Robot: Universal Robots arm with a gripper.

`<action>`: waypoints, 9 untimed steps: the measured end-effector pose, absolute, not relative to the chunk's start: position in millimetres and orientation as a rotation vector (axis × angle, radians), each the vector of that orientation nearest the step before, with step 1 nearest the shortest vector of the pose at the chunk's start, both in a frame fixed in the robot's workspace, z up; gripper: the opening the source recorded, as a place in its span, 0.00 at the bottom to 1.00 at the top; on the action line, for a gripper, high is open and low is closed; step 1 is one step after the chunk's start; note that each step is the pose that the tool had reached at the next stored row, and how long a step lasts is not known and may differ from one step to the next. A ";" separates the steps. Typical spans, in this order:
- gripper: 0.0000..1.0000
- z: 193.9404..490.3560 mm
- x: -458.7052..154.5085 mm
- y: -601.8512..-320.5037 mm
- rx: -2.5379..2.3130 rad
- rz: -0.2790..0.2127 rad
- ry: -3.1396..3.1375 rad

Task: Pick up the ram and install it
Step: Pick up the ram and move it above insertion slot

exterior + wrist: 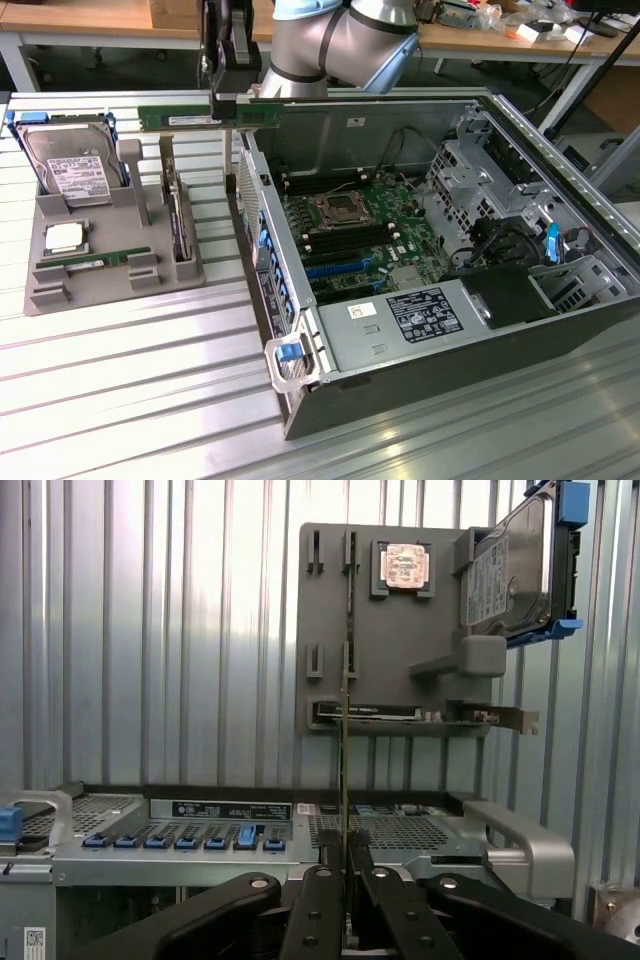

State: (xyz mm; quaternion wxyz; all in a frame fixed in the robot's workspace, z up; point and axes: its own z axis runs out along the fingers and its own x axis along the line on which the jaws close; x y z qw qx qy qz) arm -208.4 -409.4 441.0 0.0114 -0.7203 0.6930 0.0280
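My gripper (226, 98) is shut on the ram (190, 119), a long thin green stick with a white label. It is held level in the air, above the gap between the grey parts holder (110, 255) and the open computer case (270, 250). In the wrist view the ram (344, 760) shows edge-on as a thin line running out from between the black fingers (318, 900) of my gripper (345, 870). The motherboard (350, 225) lies inside the case, with dark memory slots (305, 185) on either side of the processor socket.
The grey holder carries a hard drive (68, 165), a processor chip (65, 238), another green stick (95, 262) and an upright card with a metal bracket (178, 215). The case wall has blue latches (270, 270). Drive cages (490, 170) and cables fill the case's far side.
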 end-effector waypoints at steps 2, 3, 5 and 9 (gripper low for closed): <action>0.13 441.0 -207.1 -409.4 -2.247 0.087 2.161; 0.13 441.0 -206.4 -409.4 -2.247 0.087 2.161; 0.13 441.0 -205.5 -409.4 -2.247 0.087 2.161; 0.13 441.0 -203.0 -409.4 -2.247 0.087 2.161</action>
